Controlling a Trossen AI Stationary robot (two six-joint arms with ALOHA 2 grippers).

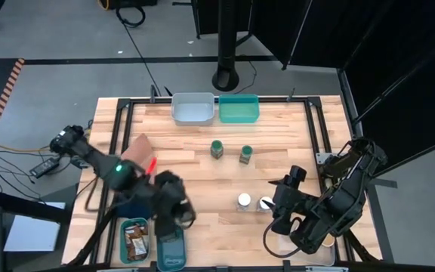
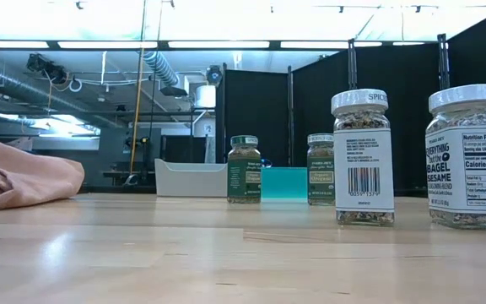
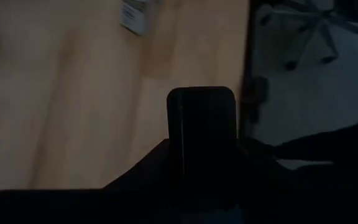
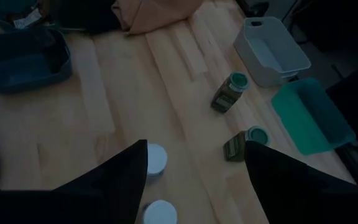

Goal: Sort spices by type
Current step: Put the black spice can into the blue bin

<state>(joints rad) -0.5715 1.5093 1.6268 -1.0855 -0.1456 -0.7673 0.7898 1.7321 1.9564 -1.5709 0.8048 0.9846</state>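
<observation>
1. On the middle of the wooden table (image 1: 202, 181) you have four spice jars standing loose: two green-lidded glass jars, one (image 1: 217, 149) just left of the other (image 1: 245, 155), and nearer the front two white-lidded glass jars, one (image 1: 244, 201) close beside its twin (image 1: 266, 203).
2. At the back edge, the grey plastic bin (image 1: 192, 108) and the teal plastic bin (image 1: 239, 108) sit side by side, and both look empty, so I judge none of these four jars is sorted yet.
3. At the front left, a small teal tray (image 1: 134, 239) already holds brown packets, and a darker tray (image 1: 171, 248) sits just beside it; that corner seems partly done.
4. A pinkish-tan folded cloth (image 1: 137, 153) lies at the left and is not part of the sort.
5. Your left gripper (image 1: 174, 215) hangs over the darker tray at the front left; you cannot tell how its fingers stand.
6. Your right gripper (image 4: 194, 180) hovers high by the white-lidded pair, its fingers spread wide and holding nothing.
</observation>
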